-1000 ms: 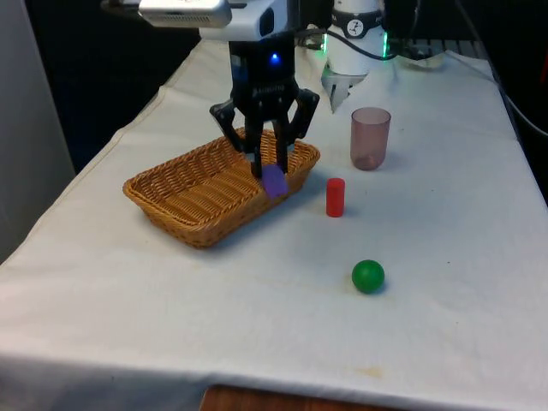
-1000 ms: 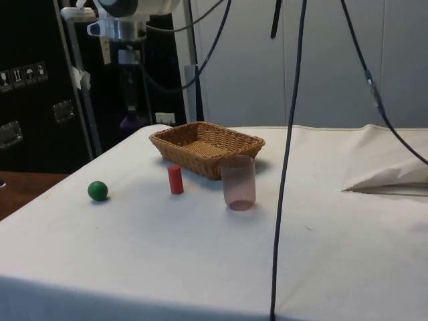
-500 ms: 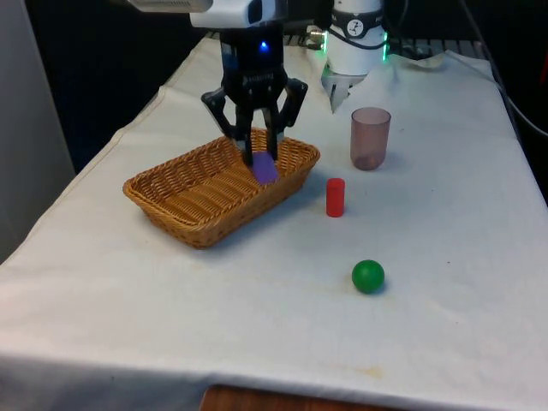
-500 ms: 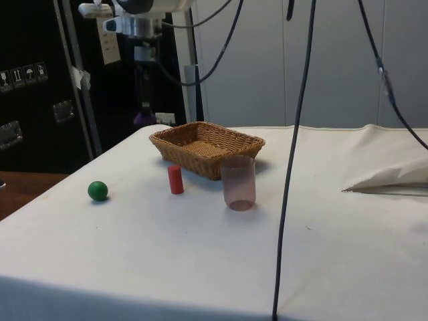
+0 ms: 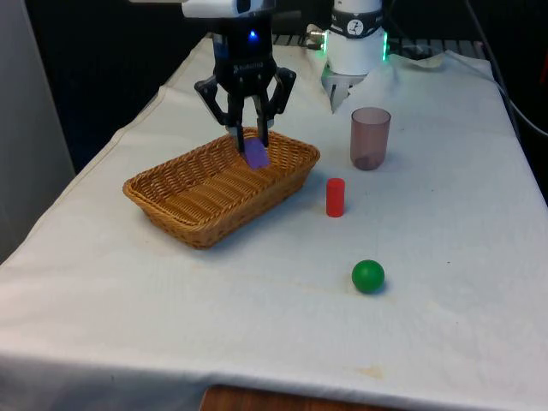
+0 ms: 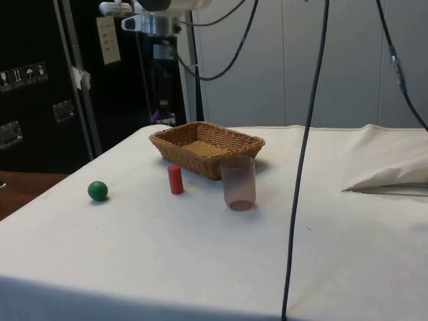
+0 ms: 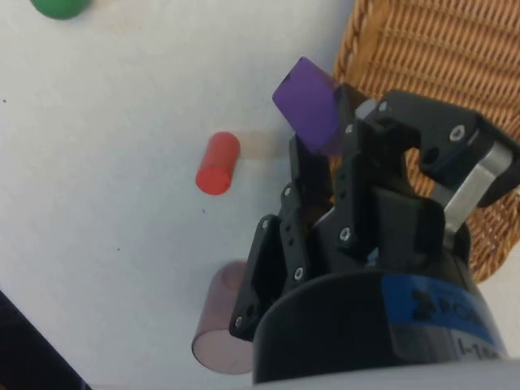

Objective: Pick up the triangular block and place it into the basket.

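My black gripper (image 5: 251,144) is shut on a purple triangular block (image 5: 256,153) and holds it in the air above the woven basket (image 5: 190,205), over the end nearest the red cylinder. In the wrist view the purple block (image 7: 309,104) sticks out between the fingers (image 7: 351,122), beside the basket's rim (image 7: 366,32). In the side view the gripper (image 6: 162,114) hangs by the left end of the basket (image 6: 206,145), and the block shows as a small purple patch (image 6: 163,118).
A red cylinder (image 5: 335,197) stands on the cloth just to the front view's right of the basket. A translucent pinkish cup (image 5: 370,137) stands behind it, and a green ball (image 5: 368,276) lies nearer the front edge.
The gripper has carried the purple block towards the front view's left and back, from the basket's rim near the red cylinder to a spot over the basket's inside.
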Available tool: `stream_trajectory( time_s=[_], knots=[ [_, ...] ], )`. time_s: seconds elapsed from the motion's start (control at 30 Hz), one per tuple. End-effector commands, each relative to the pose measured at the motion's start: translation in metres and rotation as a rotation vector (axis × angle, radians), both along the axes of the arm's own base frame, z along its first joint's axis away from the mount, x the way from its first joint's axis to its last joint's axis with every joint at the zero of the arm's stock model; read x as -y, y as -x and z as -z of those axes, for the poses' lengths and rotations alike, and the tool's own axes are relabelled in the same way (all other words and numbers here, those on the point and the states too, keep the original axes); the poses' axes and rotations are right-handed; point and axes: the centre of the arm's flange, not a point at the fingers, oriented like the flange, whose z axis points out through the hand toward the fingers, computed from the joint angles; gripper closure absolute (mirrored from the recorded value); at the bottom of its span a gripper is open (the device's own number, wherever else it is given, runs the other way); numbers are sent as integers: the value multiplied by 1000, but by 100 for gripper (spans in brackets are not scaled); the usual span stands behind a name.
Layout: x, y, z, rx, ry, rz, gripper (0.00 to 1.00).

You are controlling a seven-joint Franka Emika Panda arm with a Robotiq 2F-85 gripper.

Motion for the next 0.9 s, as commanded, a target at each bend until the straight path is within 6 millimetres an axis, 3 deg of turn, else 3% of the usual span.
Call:
stream_trajectory(
  time_s=[0.0,0.03,0.2,0.27,0.53,0.87],
  knots=[
    [2,2,-1,0,-1,0,67],
    [7,14,-1,7,10,-3,67],
    [15,30,4,4,7,-5,67],
    [13,28,4,-4,-6,-5,67],
    [20,59,29,-1,16,-9,67],
    [21,78,51,-10,26,-5,67]
  ],
)
